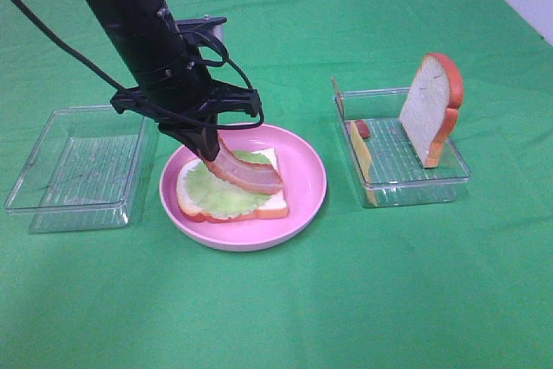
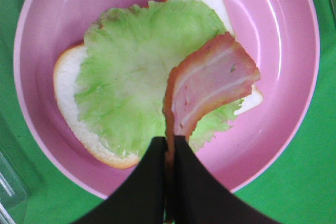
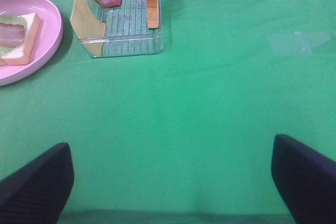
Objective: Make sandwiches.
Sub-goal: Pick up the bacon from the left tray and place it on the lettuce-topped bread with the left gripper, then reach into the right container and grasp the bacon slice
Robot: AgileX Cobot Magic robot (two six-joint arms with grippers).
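R gripper jaws wide, empty, over cloth | sandwich on plate | L gripper angled down from far left, pinched on bacon end, strip across lettuce | slice upright in tray

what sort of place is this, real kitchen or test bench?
Most likely a robot test bench, not a kitchen: a green cloth spreads under everything, the food is toy pieces, like the bread slice standing in a clear tray, and a black robot arm works over the pink plate.
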